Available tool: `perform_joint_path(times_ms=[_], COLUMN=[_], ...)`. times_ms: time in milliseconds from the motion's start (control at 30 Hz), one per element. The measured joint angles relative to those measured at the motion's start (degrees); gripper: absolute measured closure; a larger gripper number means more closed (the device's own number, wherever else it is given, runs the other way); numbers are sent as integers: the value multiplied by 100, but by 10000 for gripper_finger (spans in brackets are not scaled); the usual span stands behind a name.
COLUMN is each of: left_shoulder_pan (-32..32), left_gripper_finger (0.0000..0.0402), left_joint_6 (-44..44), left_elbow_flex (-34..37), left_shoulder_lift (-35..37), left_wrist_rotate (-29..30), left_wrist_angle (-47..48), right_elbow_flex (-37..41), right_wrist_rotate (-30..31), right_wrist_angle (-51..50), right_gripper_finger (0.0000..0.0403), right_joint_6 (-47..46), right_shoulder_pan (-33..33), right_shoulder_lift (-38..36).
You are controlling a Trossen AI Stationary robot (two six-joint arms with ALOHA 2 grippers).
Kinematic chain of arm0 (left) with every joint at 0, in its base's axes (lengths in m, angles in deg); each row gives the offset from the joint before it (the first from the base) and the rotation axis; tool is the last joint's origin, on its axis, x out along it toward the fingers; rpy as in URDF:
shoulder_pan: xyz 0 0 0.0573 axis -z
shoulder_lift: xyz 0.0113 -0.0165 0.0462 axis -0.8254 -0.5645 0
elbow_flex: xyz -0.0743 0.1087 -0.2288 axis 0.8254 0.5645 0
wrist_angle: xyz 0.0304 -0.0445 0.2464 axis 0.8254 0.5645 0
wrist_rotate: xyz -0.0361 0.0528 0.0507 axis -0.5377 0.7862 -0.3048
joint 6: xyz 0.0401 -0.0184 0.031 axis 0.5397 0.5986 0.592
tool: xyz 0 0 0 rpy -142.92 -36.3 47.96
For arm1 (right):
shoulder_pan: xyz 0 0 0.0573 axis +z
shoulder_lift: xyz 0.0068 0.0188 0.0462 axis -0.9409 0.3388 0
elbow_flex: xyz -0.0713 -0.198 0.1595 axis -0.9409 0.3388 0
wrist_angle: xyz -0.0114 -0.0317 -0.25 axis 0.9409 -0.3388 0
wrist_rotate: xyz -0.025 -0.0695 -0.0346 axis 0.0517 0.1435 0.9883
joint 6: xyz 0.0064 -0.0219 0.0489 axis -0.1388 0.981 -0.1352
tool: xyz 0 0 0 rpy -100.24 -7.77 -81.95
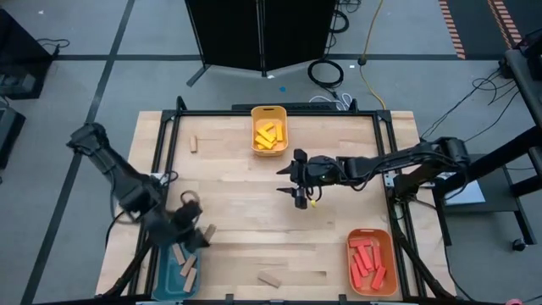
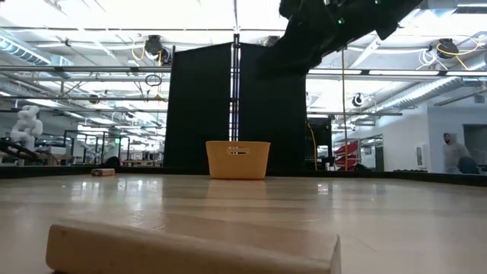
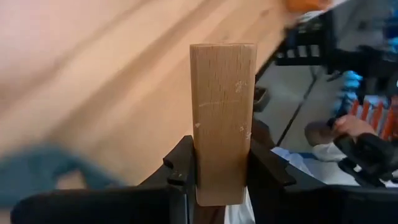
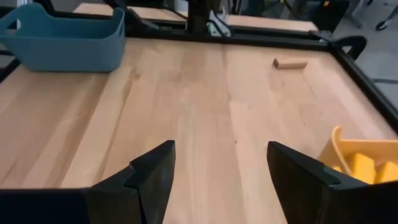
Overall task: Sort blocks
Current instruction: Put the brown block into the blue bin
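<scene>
My left gripper clamps one end of a tan block beside the teal tray, the block's long axis running straight out from my fingers over the table. Further right a second tan block lies flat near the front edge. My right gripper hovers mid-table near the yellow tray, fingers spread and empty.

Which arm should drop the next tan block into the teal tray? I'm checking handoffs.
Left: its gripper already clamps a tan block beside the teal tray. The right gripper is open, empty, mid-table.
</scene>
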State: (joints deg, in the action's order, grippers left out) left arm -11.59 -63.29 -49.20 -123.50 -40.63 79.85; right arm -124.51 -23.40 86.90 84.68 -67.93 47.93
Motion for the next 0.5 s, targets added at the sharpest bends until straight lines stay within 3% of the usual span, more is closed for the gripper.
perform_joint_path(times_ms=[133, 267, 333, 500], left_shoulder_pan=[761, 1225, 1322, 1326], left_gripper_finger=[314, 314, 314, 314], left_joint_6=[-1612, -2978, -3070, -3102], left_elbow_flex=[0, 0, 0, 0], left_shoulder_lift=[-334, -796, -1016, -1339], left_wrist_rotate=[98, -953, -1430, -1458], left_wrist_angle=[401, 833, 878, 849], right_elbow_flex=[0, 0, 0, 0], right_wrist_rotate=[-2, -2, -4, -2], right_wrist_angle=[-28, -24, -29, -27], right_gripper_finger=[177, 177, 177, 177], right_joint_6=[-17, 50, 96, 156], right_shoulder_pan=[78, 139, 149, 151], right_shoulder_lift=[98, 136, 141, 141])
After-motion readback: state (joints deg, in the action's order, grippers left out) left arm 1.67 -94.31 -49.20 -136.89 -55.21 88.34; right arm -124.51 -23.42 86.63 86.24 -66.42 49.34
